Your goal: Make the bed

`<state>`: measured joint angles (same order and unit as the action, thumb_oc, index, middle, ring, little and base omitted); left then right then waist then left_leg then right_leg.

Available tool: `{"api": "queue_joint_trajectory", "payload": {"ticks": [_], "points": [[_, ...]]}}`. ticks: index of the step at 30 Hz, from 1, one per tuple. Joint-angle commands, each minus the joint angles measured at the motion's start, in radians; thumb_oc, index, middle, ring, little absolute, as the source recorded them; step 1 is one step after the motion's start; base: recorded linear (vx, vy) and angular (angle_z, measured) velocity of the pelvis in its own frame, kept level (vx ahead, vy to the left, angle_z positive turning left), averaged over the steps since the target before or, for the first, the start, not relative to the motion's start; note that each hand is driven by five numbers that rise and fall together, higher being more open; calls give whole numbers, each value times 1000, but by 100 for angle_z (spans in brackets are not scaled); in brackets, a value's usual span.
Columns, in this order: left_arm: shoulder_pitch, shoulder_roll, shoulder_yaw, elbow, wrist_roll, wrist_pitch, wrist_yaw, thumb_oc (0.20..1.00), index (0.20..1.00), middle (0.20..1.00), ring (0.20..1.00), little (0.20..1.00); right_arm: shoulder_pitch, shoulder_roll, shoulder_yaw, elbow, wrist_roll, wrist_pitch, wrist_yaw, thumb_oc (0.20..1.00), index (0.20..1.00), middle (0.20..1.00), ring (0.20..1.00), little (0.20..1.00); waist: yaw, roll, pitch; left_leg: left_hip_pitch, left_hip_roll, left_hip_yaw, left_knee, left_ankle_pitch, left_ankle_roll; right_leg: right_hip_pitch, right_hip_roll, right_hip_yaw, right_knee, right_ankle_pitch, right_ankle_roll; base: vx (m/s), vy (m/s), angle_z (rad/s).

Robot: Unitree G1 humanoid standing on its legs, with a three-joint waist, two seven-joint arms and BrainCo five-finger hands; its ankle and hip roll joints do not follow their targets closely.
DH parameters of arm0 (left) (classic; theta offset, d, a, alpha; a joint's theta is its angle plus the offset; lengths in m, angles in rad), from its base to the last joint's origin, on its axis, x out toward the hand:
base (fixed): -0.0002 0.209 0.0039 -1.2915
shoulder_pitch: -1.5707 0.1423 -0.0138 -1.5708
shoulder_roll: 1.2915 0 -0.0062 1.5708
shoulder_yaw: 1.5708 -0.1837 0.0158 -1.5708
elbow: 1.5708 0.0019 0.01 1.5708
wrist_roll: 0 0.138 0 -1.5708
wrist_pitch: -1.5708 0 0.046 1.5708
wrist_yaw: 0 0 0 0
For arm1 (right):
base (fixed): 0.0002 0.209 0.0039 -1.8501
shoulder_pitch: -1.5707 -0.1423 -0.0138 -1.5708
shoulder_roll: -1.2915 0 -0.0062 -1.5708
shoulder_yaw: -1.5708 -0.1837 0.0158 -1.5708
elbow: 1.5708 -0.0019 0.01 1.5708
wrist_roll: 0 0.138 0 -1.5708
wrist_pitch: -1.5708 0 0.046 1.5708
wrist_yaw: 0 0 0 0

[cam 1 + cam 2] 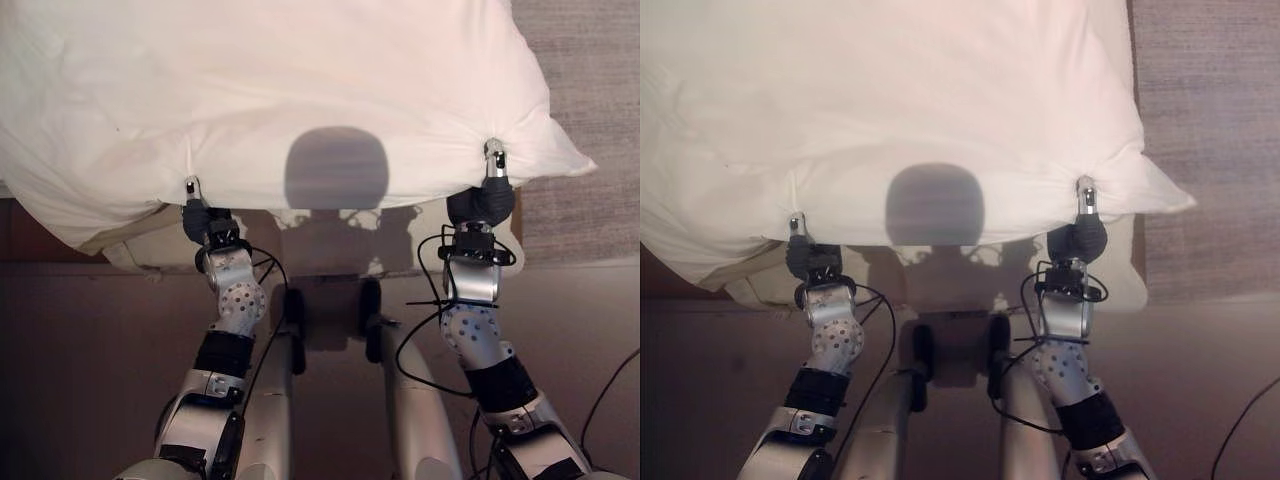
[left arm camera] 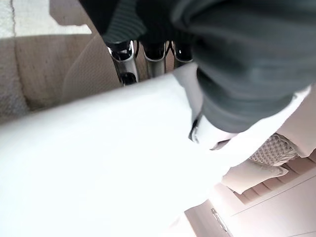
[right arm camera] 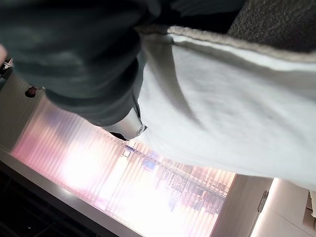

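Note:
A big white pillow (image 1: 300,80) spans the upper part of both eye views, held up by its near edge. My left hand (image 1: 197,215) grips that edge at the left, thumb on top and fingers (image 2: 150,52) tucked under the pillow (image 2: 98,163). At the right end, near the pillow's corner, my right hand (image 1: 482,200) pinches the same edge. Its thumb (image 3: 131,126) presses into the white cover (image 3: 227,113). Both hands are shut on the pillow, which sags a little between them.
Beige bedding (image 1: 1120,275) shows under the pillow's near edge on both sides. Grey woven carpet (image 1: 590,90) lies at the right, brown floor (image 1: 80,350) below. A dark wooden edge (image 1: 20,235) sits at the far left.

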<state>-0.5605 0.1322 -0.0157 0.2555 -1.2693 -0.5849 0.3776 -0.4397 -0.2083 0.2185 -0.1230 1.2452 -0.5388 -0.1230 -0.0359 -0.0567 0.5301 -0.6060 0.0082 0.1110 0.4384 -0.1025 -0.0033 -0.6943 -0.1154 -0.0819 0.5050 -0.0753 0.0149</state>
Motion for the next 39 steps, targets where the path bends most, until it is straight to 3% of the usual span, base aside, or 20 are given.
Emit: {"api": "queue_joint_trajectory", "payload": {"ticks": [1, 8, 15, 19, 22, 24, 25, 27, 28, 29, 30, 31, 32, 33, 37, 38, 39], "points": [[43, 36, 81, -45, 81, -59, -39, 200, 200, 200, 200, 200, 101, -38, -115, -118, -65, -69, 28, 200, 200, 200, 200, 200, -20, 31, -153, 15, -31, -11, -102, 69, -4, 60, 32, 11, -96, 42, 63, 32, -123, -9], [100, 50, 89, -124, 121, -46, -85, 200, 200, 200, 200, 200, 167, -82, -205, 26, -128, -25, -15, 200, 200, 200, 200, 200, -23, 39, -157, 69, -29, -37, -172, 115, -26, 111, 43, -7, -135, 42, 54, 15, -99, -2], [117, 63, 118, -149, 167, -54, -67, 200, 200, 200, 200, 200, 170, -62, -277, 224, -138, -30, -66, 200, 200, 200, 200, 200, -18, 49, -160, 83, -18, -60, -192, 137, -40, 131, 46, -36, -140, 29, 45, -4, -65, 7], [148, 40, 144, -110, 157, -59, -72, 200, 200, 200, 200, 200, 168, -67, -287, 331, -171, -11, -88, 200, 200, 200, 200, 200, -10, 51, -148, 60, -20, -60, -105, 123, -54, 150, 33, -52, -126, 12, 33, -18, -41, 19], [183, 12, 171, -109, 150, -70, -81, 200, 200, 200, 200, 200, 166, -88, -278, 396, -227, 16, -107, 200, 200, 200, 200, 200, 17, 40, -116, 51, -36, -103, 22, 100, -64, 164, 34, -34, -81, 0, 27, -28, 70, 14], [185, 11, 180, -112, 141, -75, -87, 200, 200, 200, 200, 200, 162, -92, -280, 409, -228, 16, -109, 200, 200, 200, 200, 200, 18, 32, -114, 50, -21, -108, 34, 88, -53, 162, 28, -28, -73, -1, 29, 8, 112, -6], [184, 31, 183, -116, 155, -98, -86, 200, 200, 200, 200, 200, 159, -94, -267, 452, -253, 27, -124, 200, 200, 200, 200, 200, 37, -8, -107, 75, 62, -227, -29, 104, -54, 176, 27, -4, -63, -8, 43, 15, 149, 3], [184, 32, 183, -116, 155, -99, -86, 200, 200, 200, 200, 200, 159, -93, -268, 453, -252, 27, -123, 200, 200, 200, 200, 200, 36, -9, -109, 75, 61, -228, -40, 114, -55, 175, 26, -6, -68, -1, 42, 25, 168, -1], [181, 45, 177, -114, 167, -110, -77, 200, 200, 200, 200, 200, 161, -79, -255, 470, -257, 26, -127, 200, 200, 200, 200, 200, 51, -25, -107, 106, 95, -315, -123, 138, -68, 176, 31, 14, -50, -16, 53, 23, 183, -20], [181, 46, 177, -115, 169, -110, -75, 200, 200, 200, 200, 200, 160, -78, -256, 470, -257, 26, -126, 200, 200, 200, 200, 200, 50, -26, -106, 111, 96, -317, -138, 150, -70, 176, 31, 12, -54, -11, 51, 15, 499, -14], [167, 59, 154, -113, 164, -126, -77, 200, 200, 200, 200, 200, 162, -64, -250, 491, -251, 24, -129, 200, 200, 200, 200, 200, 44, -25, -104, 124, 122, -300, -160, 117, -72, 174, 4, 24, -44, -4, 83, -47, 662, -5], [127, 68, 110, -109, 169, -121, -86, 200, 200, 200, 200, 200, 164, -54, -278, 510, -272, 18, -156, 200, 200, 200, 200, 200, 42, -22, -87, 57, 65, -241, -20, 68, -61, 200, -65, 24, -74, 39, 115, -46, 682, 8], [125, 68, 109, -108, 168, -121, -87, 200, 200, 200, 200, 200, 162, -54, -279, 511, -273, 18, -156, 200, 200, 200, 200, 200, 41, -21, -88, 47, 63, -243, -11, 69, -59, 195, -66, 23, -75, 42, 117, 7, 638, 39], [124, 69, 111, -112, 161, -122, -94, 200, 200, 200, 200, 200, 162, -47, -281, 520, -272, 26, -157, 200, 200, 200, 200, 200, 35, -15, -94, 38, 33, -224, 48, 24, -49, 209, -91, 42, -99, 62, 132, 70, 548, 45], [145, 112, 130, -97, 195, -128, -102, 200, 200, 200, 200, 200, 176, -29, -276, 573, -292, 59, -138, 200, 200, 200, 200, 200, 32, -20, -147, 29, -21, -151, 127, -77, -15, 319, -175, 73, -356, 227, 167, 149, 600, 0], [165, 130, 135, -96, 216, -117, -108, 200, 200, 200, 200, 200, 177, -28, -264, 570, -328, 76, -133, 200, 200, 200, 200, 200, 40, -28, -161, 31, -41, -131, 130, -89, 2, 335, -207, 38, -417, 314, 166, 111, 421, -24], [167, 130, 136, -96, 216, -117, -108, 200, 200, 200, 200, 200, 178, -27, -264, 570, -329, 76, -134, 200, 200, 200, 200, 200, 38, -29, -164, 30, -43, -131, 128, -88, 3, 336, -208, 37, -423, 318, 167, 58, 396, -35]]}}
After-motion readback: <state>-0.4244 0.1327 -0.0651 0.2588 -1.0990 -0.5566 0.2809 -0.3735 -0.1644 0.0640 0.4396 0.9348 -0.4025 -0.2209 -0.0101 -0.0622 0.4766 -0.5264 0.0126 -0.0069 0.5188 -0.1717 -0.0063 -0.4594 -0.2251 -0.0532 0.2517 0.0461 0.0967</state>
